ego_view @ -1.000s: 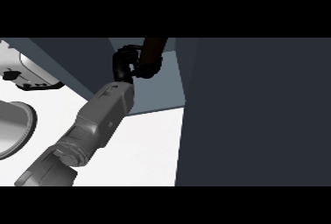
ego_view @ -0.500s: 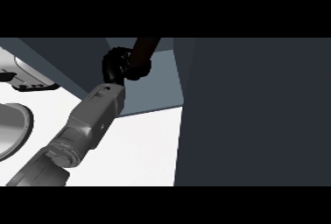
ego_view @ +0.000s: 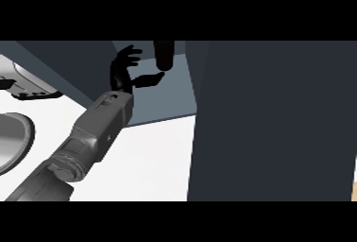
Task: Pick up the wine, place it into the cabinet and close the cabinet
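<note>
The left hand (ego_view: 125,71) reaches far into the cabinet (ego_view: 272,118), fingers spread and holding nothing; the dark wine (ego_view: 164,54) stands upright just right of it, thumb nearly touching.

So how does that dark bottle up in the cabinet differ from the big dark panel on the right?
The wine bottle is slim, rounded and nearly black; the cabinet door is a broad, flat, dark blue-grey slab. The bottle stands far back inside the cabinet beside the open left hand, while the door looms close, filling the view's right side. Both stand upright.
</note>
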You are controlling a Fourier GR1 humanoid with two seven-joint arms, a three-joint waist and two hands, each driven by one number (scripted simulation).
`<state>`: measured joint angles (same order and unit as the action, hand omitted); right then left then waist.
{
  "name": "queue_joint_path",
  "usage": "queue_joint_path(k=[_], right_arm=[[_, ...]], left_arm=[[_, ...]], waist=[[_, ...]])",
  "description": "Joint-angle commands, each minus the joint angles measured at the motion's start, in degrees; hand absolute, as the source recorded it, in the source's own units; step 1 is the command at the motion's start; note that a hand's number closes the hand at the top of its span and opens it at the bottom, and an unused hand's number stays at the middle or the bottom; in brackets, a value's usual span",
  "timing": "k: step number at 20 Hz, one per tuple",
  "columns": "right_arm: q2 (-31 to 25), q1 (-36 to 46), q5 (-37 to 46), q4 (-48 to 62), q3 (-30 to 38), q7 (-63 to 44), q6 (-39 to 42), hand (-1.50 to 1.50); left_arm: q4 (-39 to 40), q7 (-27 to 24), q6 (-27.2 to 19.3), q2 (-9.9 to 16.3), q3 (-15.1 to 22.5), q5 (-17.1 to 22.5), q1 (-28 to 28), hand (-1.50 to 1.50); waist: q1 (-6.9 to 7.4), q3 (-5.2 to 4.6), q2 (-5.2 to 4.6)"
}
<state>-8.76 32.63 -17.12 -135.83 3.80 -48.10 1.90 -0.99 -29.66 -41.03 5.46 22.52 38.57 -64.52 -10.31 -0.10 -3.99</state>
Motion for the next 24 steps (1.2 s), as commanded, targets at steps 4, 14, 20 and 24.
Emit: queue_joint_path(k=[4,14,20,24], right_arm=[[0.21,-0.01,-0.86,-1.33,0.08,0.15,-0.03,-1.50],[0.02,-0.66,-0.52,-1.92,0.47,-0.86,-0.64,-1.50],[0.17,-1.15,-0.27,-2.20,1.10,-0.97,-1.65,-1.50],[-0.80,-0.67,0.95,-2.63,1.07,-2.56,-2.60,-1.50]], left_arm=[[0.93,0.87,3.92,3.13,0.33,-0.51,1.56,-1.50],[0.72,-2.09,10.23,5.18,3.16,-3.50,1.66,-1.50],[-5.23,-6.07,21.34,2.68,0.46,-0.96,-0.03,-1.50],[-9.27,-10.23,31.62,3.52,-3.04,2.14,0.36,-1.50]], waist=[[0.51,-0.22,-0.30],[2.25,-0.15,0.96],[4.14,-0.09,1.94],[6.33,-0.10,2.84]])
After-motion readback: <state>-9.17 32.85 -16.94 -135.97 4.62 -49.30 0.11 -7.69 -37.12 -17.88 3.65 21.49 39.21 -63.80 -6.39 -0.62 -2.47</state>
